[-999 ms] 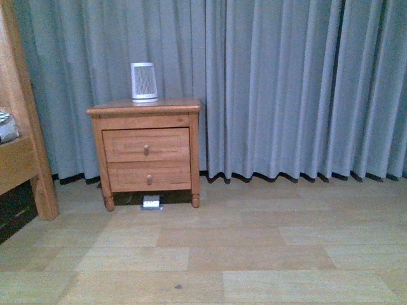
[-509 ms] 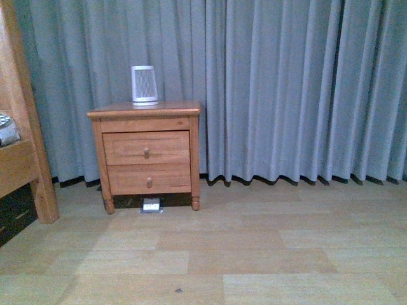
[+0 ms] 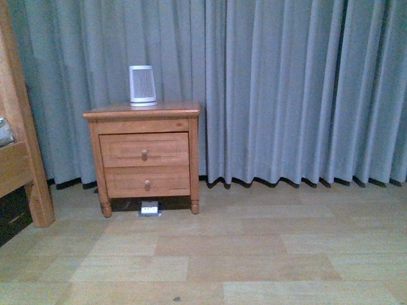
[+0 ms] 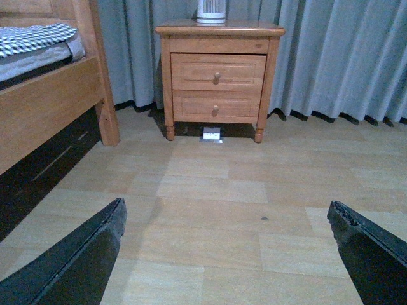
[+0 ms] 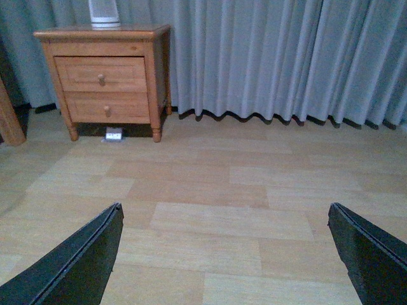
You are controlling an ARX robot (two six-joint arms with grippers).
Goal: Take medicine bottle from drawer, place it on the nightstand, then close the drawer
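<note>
Closest in, the left claw [image 4: 226, 211] is spread wide. Its two dark fingers [image 4: 76, 260] sit far apart over the bare wooden floor [image 4: 210, 235] and hold nothing. The right claw [image 5: 225, 213] is spread just as wide and is also empty. Farther off, the bed frame [image 3: 32, 178] stands at the left. Beyond it, the nightstand [image 3: 172, 113] stands against the grey curtain [image 3: 286, 89], well apart from both claws. Its upper drawer [image 3: 121, 149] is pushed fully in with the round knob [image 3: 144, 154] facing out, so the medicine bottle cannot be seen. A ribbed white device [image 3: 142, 85] stands upright on the nightstand's top. A small white object [image 3: 149, 208] lies on the floor under the nightstand.
</note>
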